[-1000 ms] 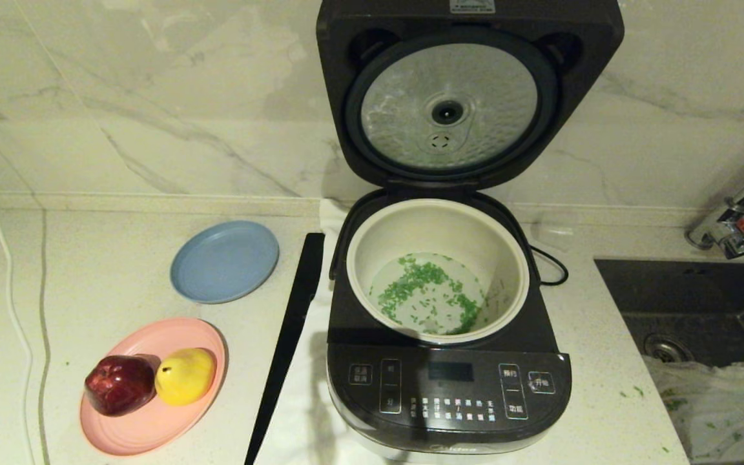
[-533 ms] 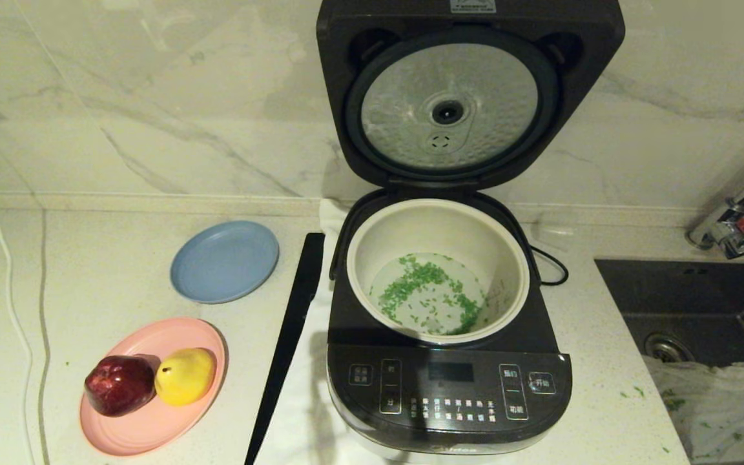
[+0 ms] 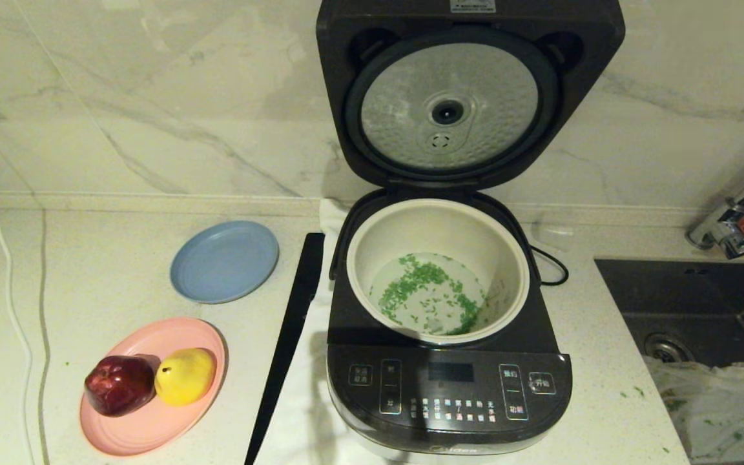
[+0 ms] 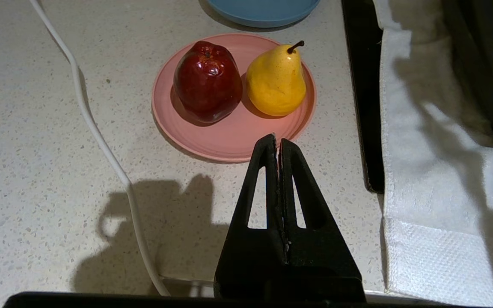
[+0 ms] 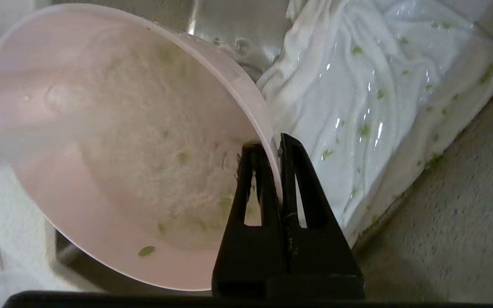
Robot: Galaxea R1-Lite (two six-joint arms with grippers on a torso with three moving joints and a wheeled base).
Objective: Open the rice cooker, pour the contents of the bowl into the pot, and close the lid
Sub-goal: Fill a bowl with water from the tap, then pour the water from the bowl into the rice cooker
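The dark rice cooker [image 3: 449, 394] stands in the middle of the counter with its lid [image 3: 469, 97] swung upright, showing the dimpled silver disc. Its cream-white pot [image 3: 372, 258] holds water and scattered green grains [image 3: 423, 287]. Neither arm shows in the head view. In the right wrist view my right gripper [image 5: 274, 147] is shut on the rim of the pale pink bowl [image 5: 101, 149], tilted over the sink with cloudy water and a few green grains inside. In the left wrist view my left gripper [image 4: 277, 143] is shut and empty, above the counter near the pink plate [image 4: 229, 137].
A blue plate [image 3: 225, 261] and a pink plate [image 3: 152, 426] with a red apple [image 3: 119, 385] and yellow pear [image 3: 185, 376] lie left of the cooker. A long black strip [image 3: 288, 342], a white cable [image 3: 4, 271], the sink [image 3: 688, 303] with a wet white cloth [image 3: 721, 407], and a tap [image 3: 733, 219].
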